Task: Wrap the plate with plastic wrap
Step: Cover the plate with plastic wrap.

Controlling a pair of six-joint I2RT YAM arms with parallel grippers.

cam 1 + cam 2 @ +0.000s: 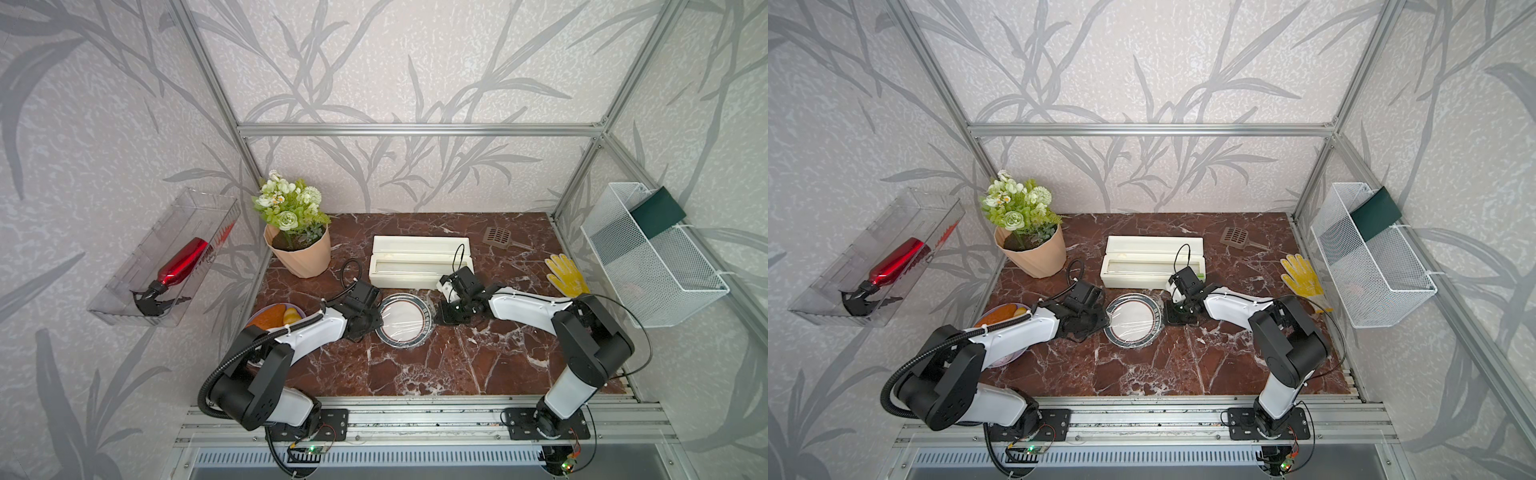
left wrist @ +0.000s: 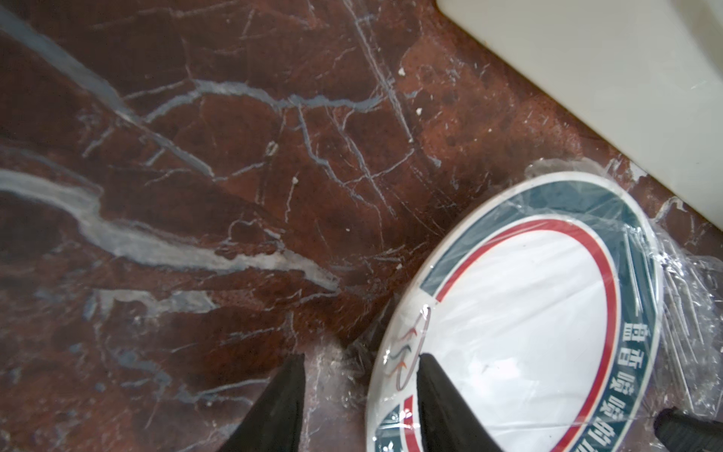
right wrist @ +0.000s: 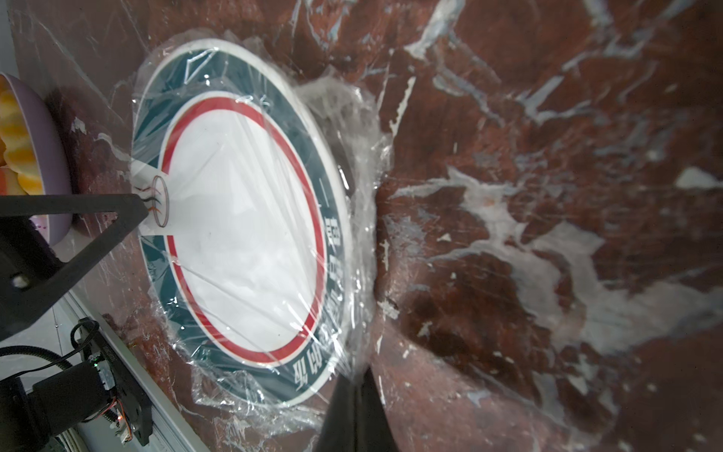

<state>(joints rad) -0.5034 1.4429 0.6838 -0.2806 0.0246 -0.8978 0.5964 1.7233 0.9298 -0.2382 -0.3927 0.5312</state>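
**Tucking the loose film under the rim**

The plate (image 1: 404, 342) sits on the marble tabletop (image 1: 457, 365) between the two grippers, just in front of the cream dispenser box (image 1: 419, 262). The plastic wrap (image 3: 360, 129) is drawn across its face. It spills past the rim onto the table in a crinkled skirt, fullest on the robot's right side.

The right gripper (image 3: 353, 381) is clenched at that edge of the rim. Creases in the film run straight to its tips, so I judge that it pinches a fold of wrap (the film is too clear to show the fold itself between the jaws). The left gripper (image 2: 362, 358) stands with its jaws apart, straddling the opposite rim. One fingertip (image 2: 434, 375) is over the emblem on the plate and the other is over bare table, so it grasps nothing.

The step in hand looks like securing the overhang. To do it well, the right arm should draw the fold outward only enough to take out the slack. It should then carry the fold down and under the rim, staying low to the table. A hard pull would likely tear the film or drag the plate along. The left fingertip can bear lightly on the rim as an anchor, since the plate will probably slide on polished stone. The skirt on the near side looks untucked too and will want the same treatment.
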